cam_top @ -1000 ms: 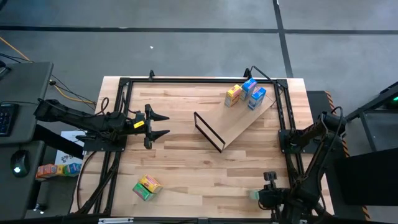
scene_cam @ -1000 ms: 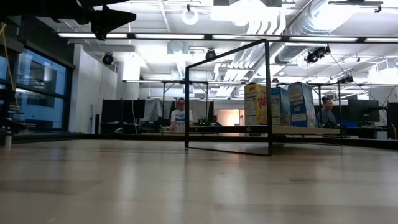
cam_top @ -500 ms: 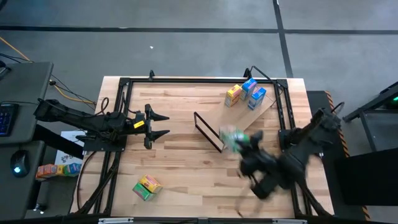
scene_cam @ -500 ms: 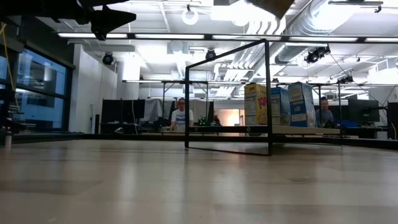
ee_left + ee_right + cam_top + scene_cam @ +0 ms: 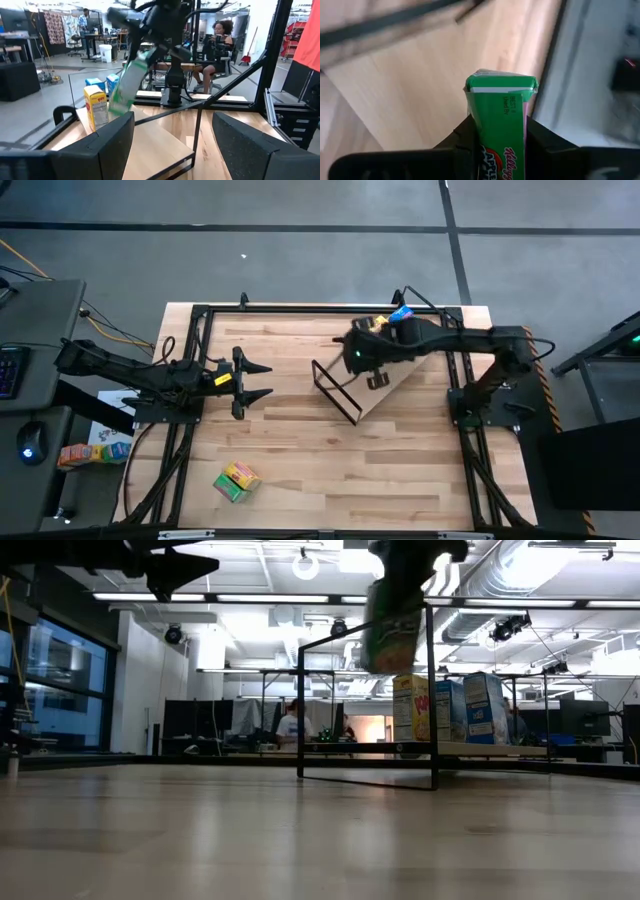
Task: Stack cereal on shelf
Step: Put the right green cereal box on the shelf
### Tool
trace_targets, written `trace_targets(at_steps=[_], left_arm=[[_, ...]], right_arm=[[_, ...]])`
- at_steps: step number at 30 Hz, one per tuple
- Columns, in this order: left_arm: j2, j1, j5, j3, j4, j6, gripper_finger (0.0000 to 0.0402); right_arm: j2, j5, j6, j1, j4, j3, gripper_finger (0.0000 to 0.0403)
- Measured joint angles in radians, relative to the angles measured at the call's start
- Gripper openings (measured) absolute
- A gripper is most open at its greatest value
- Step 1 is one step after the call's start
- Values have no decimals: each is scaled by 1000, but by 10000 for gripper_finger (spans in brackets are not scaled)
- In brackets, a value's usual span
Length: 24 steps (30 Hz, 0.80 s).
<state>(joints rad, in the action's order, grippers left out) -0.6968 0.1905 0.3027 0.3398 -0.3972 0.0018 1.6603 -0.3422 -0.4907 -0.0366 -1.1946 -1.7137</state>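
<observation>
Right claw [image 5: 495,137] carries a green cereal box [image 5: 502,120] above the shelf [image 5: 385,392], mid-delivery.

Its fingers pinch the box's sides, near three boxes [image 5: 385,328] already standing at the board's far end. Next it likely must lower and set it upright beside them. Left claw [image 5: 252,380] waits spread wide over the tabletop [image 5: 300,470]; two more boxes lie near the front.

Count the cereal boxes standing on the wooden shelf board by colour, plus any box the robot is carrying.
Yellow box on the shelf: 1
Blue boxes on the shelf: 2
Green box in the right gripper: 1
Total: 4
</observation>
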Motion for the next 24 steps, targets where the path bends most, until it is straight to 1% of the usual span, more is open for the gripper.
trace_targets(at_steps=[1, 3, 6, 9, 12, 15, 20, 24], left_arm=[[0, 0, 0, 0, -4, 8, 259], [0, 0, 0, 0, -17, 27, 259], [0, 0, 0, 0, -29, 44, 259], [0, 0, 0, 0, -36, 62, 259], [0, 0, 0, 0, -51, 63, 259], [0, 0, 0, 0, -56, 66, 259], [0, 0, 0, 0, -76, 114, 259], [0, 0, 0, 0, -76, 115, 259]], right_arm=[[8, 41, -34, -18, 15, 0, 73], [31, 85, -113, -42, 17, 0, 73], [78, 119, -195, -67, 18, 0, 73], [128, 125, -263, -89, 16, 0, 73], [163, 170, -323, -112, 16, 0, 73], [190, 213, -352, -131, 17, 0, 73], [206, 261, -382, -166, 31, 1, 73], [207, 269, -382, -195, 62, 1, 73]])
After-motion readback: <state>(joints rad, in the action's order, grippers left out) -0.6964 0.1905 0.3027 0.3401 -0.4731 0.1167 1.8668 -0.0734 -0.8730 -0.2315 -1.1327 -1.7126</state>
